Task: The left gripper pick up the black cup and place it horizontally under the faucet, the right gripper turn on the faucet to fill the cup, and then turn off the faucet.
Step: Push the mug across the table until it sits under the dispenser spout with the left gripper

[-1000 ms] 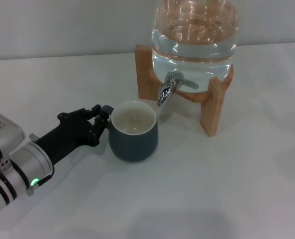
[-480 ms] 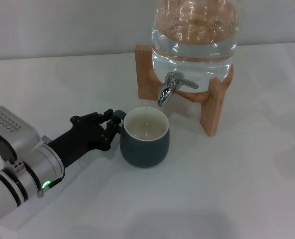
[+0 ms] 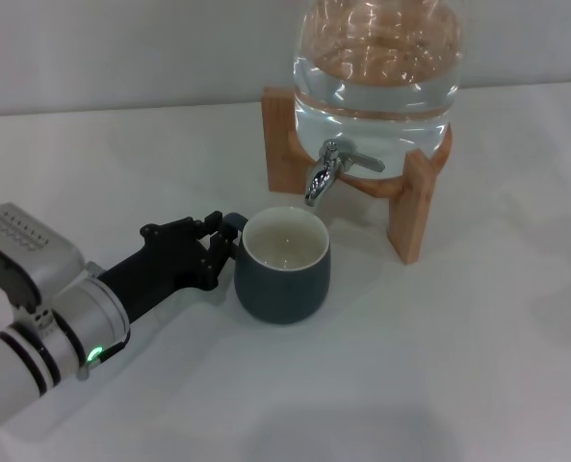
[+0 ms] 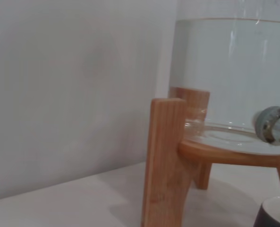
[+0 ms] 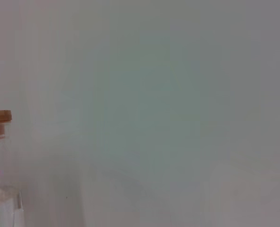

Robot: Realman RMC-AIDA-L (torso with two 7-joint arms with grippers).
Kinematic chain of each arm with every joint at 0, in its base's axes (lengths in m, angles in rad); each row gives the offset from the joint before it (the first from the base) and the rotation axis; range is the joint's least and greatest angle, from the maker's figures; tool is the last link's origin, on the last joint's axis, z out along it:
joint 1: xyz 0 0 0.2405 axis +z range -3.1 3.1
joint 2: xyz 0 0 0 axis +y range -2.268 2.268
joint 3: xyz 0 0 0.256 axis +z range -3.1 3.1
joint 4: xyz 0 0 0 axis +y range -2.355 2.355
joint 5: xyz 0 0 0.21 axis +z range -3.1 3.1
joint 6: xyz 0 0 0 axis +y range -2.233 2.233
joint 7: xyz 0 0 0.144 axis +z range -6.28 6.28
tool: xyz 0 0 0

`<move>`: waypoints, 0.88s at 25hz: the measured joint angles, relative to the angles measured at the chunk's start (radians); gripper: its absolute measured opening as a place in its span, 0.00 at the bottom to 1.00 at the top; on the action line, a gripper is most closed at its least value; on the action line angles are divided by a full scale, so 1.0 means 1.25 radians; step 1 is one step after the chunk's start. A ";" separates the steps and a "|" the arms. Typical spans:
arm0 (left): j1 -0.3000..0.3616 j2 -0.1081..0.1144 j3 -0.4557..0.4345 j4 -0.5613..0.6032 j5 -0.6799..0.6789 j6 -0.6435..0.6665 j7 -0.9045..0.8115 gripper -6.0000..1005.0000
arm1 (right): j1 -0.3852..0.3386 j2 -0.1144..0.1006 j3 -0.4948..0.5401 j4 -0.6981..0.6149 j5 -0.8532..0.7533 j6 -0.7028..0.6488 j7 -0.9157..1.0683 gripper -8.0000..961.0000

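Nearest us in the head view, the left arm [image 3: 44,337] comes in low from the robot's left, white cylinder with black rings, grey box on top, green light lit, forearm angled up toward the middle of the white table [image 3: 439,366]. At its tip the left gripper [image 3: 222,246] lies nearly flat over the table, black jointed fingers [image 3: 184,231] pointing at the black cup [image 3: 283,265]. We see the fingertips closed in on the cup's small loop handle on the side facing the arm; the jaws look narrowed onto that handle, only a slim gap, nothing else in them. We can't tell whether the cup's base is touching the table or just clear of it. The cup stands upright, cream inside showing, mouth up, just beside the gripper and on its far side from the arm. Beyond the cup, the faucet [image 3: 325,171] sticks out of the glass water jar [image 3: 376,67], chrome spout angled down, its outlet above the cup's far rim, clearly apart from it. Lever handle [image 3: 362,162] lies flat toward the robot's right. The jar sits on the wooden stand [image 3: 410,207] at the back of the table, water inside. Left wrist view shows a stand leg, the jar's lower wall, and a sliver of cup rim [image 4: 274,213]. Right gripper isn't visible in any view; the right wrist view shows mostly blank wall, with a bit of the wooden stand and jar at its left edge.
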 joint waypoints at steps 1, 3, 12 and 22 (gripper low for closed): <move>-0.003 0.000 0.000 0.000 0.000 0.005 -0.001 0.18 | 0.000 0.000 0.000 0.000 0.000 0.000 0.000 0.87; -0.013 0.000 -0.001 -0.001 -0.002 0.022 -0.002 0.18 | 0.000 0.000 0.000 0.000 0.000 0.000 0.000 0.87; -0.035 0.002 -0.012 0.004 -0.004 0.047 -0.003 0.17 | 0.000 0.000 0.000 0.000 0.000 0.000 0.000 0.87; -0.052 0.002 -0.012 0.013 -0.005 0.053 -0.003 0.17 | 0.001 0.000 0.000 0.001 0.000 -0.002 -0.003 0.87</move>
